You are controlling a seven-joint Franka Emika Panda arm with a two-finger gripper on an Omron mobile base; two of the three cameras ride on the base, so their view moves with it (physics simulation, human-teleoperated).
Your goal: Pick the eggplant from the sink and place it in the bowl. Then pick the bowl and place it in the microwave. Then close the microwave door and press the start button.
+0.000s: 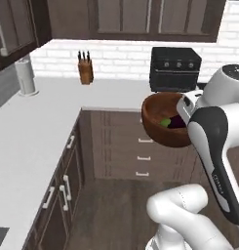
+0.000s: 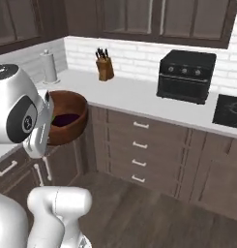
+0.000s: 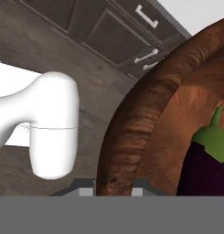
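- White L-shaped surface running along the wall and down the left side, dark drawer fronts beneath.
- Black oven standing on that surface at the back; in the right base view, a dark cooktop just beside it, cut off by the frame edge.
- Reddish-brown bowl held up in the air over the wooden floor, clear of the surface and level with its edge, tilted toward the cameras.
- Paper towel roll and knife block standing well apart at the back left.
- Eggplant lying inside the bowl, green stem cap pointing up in the hand view; from the left base view, a dark patch with a green speck at the bottom of the bowl.
- Gripper closed on the bowl's thick rim, seen in the hand view with the rim rising between the two finger tips; in both base views hidden behind the white wrist.
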